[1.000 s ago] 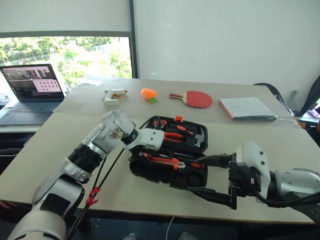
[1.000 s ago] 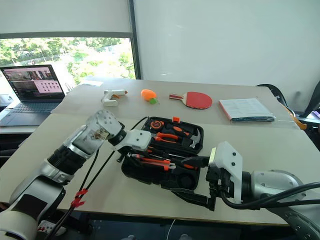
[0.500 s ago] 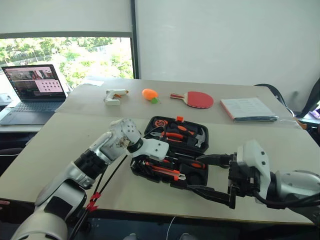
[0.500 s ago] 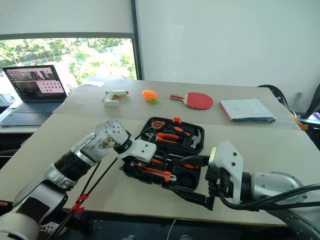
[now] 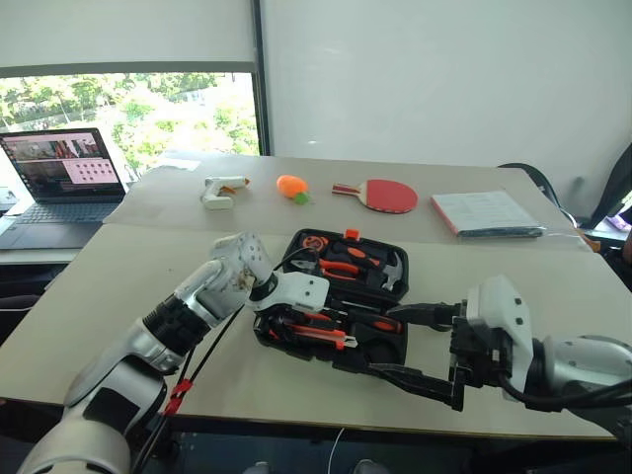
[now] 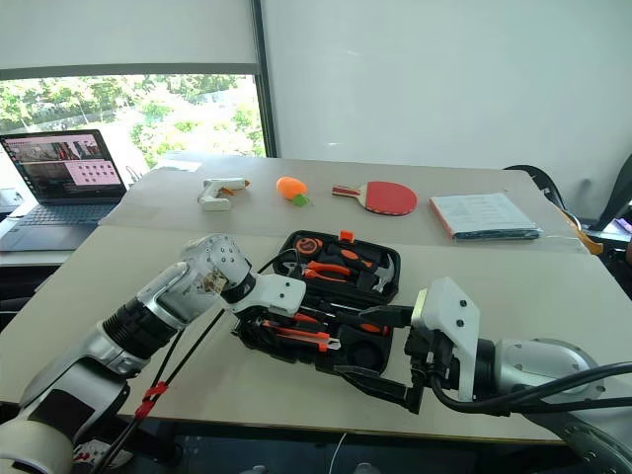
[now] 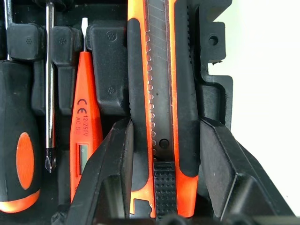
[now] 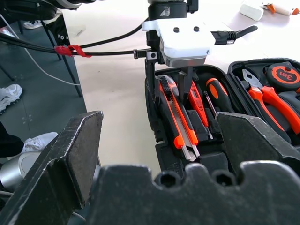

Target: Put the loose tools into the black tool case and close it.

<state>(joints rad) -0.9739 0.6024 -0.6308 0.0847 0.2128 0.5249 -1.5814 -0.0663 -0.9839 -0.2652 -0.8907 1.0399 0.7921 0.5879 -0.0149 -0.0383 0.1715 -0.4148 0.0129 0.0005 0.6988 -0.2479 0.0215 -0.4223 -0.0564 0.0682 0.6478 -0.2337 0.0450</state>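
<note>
Over the open black tool case [image 5: 341, 296] on the table, left gripper [image 7: 161, 154] clenched around the orange utility knife [image 7: 159, 93], seating it in its slot; right gripper [image 8: 159, 154] spread empty nearby.

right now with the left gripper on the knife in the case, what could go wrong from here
1. The left gripper straddles the utility knife, which lies at the case's front edge; lifting away before fully letting go could drag it out of its slot.
2. If the knife sits proud, the lid of the black tool case may not latch.
3. The right gripper, open, hangs close by the case's near corner; a careless move could shove the case.
</note>
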